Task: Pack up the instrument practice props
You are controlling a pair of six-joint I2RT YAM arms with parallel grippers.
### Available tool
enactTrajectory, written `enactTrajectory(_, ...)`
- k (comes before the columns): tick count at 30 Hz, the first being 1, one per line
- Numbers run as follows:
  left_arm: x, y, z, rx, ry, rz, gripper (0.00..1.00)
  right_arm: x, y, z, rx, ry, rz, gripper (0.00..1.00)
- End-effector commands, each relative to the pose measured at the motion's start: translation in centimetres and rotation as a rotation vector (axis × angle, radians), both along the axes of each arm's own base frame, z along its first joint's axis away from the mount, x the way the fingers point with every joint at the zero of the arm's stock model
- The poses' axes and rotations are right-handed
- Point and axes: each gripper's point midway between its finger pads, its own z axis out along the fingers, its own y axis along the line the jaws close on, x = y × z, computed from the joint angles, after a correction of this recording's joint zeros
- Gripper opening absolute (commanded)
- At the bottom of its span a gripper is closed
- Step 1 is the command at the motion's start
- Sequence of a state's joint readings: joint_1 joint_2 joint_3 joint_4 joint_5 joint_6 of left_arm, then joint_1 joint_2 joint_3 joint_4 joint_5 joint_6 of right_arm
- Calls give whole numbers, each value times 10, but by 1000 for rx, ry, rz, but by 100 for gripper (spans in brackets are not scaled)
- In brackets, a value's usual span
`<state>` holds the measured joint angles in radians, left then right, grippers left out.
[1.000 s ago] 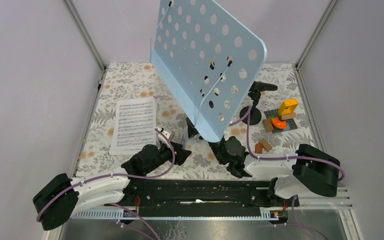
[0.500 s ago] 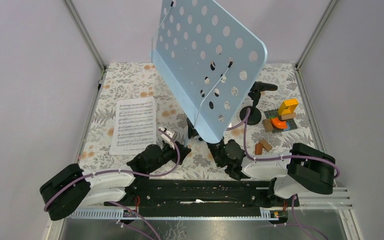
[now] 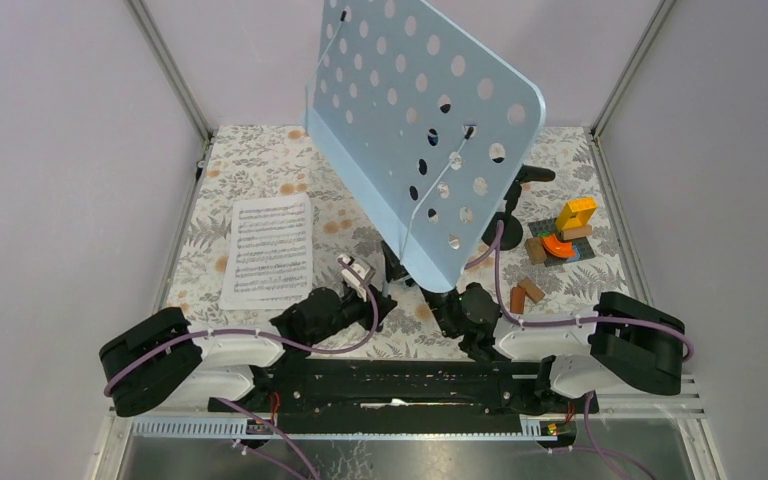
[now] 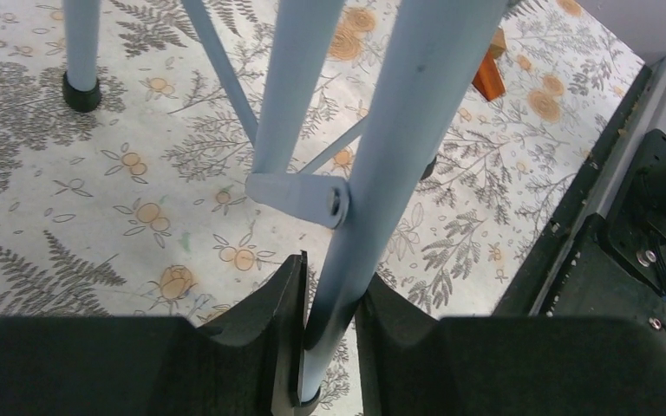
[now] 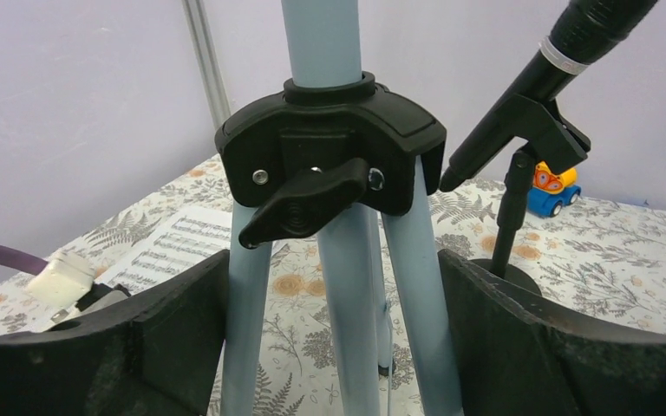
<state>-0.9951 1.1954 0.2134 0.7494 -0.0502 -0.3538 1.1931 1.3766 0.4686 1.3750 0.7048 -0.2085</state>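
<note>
Between the fingers (image 4: 269, 321) of the left gripper (image 4: 331, 286) runs one blue-grey leg of the tripod (image 4: 381, 130). The jaws are closed onto that leg, with only a thin gap showing on its right side. A flat brace link joins the leg just above the fingertips. Two further legs stand beyond the claw, with their feet on the floral table (image 3: 260, 160).

The right gripper (image 5: 334, 286) is set wide, straddling all three legs directly below the black clamp hub (image 5: 329, 156). Each inner finger face appears to bear against an outer leg. A black microphone (image 5: 572, 35) sits tilted in its holder (image 5: 512, 217), beyond this claw and to its right.

The light-blue music desk (image 3: 410, 110) stands tilted, above and forward of both claws. White sheet music (image 3: 268, 250) lies flat on the table, forward and left of the left claw. Toy blocks (image 3: 560, 240) lie forward and right of the right claw.
</note>
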Motion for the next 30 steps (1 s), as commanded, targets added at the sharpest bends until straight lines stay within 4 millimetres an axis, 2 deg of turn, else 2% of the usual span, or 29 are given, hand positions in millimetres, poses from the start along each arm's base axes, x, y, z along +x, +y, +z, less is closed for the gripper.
enactTrajectory(1,-7,-39,82,-239,-96,-93,0,-20,19,14,-13,-39,124,7)
enactTrajectory(3,-9,-42,87,-243,-103,-101,0,-18,16,14,-5,-29,105,6)
enactTrajectory(5,-10,-45,88,-242,-105,-110,0,-16,12,10,0,-17,85,11)
enactTrajectory(7,-12,-48,87,-227,-107,-120,0,-12,6,5,14,7,46,34)
enactTrajectory(8,-13,-50,86,-218,-107,-126,0,-11,3,1,20,20,27,41)
enactTrajectory(11,-12,-52,78,-181,-106,-113,0,-6,-10,-13,36,70,-42,70)
enactTrajectory(13,-14,-53,72,-164,-102,-114,0,-4,-18,-23,41,102,-82,87)
enactTrajectory(15,-15,-54,68,-156,-94,-117,0,-4,-20,-34,17,131,-90,98)
enactTrajectory(20,-17,-58,61,-152,-76,-121,0,-9,-12,-59,-55,196,-39,100)
enactTrajectory(26,-19,-60,55,-149,-55,-121,1,-14,-19,-90,-78,285,-44,100)
enactTrajectory(30,-20,-62,50,-137,-45,-125,25,-17,-17,-113,-118,326,-32,99)
